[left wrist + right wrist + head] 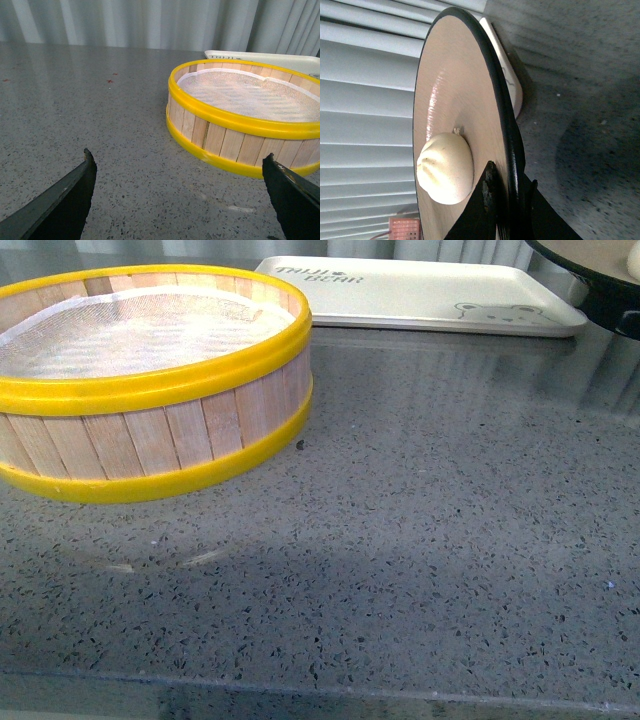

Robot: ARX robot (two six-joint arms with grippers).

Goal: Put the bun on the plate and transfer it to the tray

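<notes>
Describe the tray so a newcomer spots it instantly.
Find the yellow-rimmed steamer basket on the grey speckled countertop. Behind it at the far edge lies the tray. It is the only flat white rectangle, with grey lettering and a bear print; basket and black-rimmed plate are round.

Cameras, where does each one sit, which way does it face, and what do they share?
Front view: on the robot's body, facing over the counter at the steamer basket, tray and plate edge; no arm shows.
Left wrist view: above the open left gripper, facing the steamer basket; both fingers show.
Right wrist view: behind the right gripper, shut on the plate rim, bun on it.
Shared: front and left wrist both show steamer basket and tray.
</notes>
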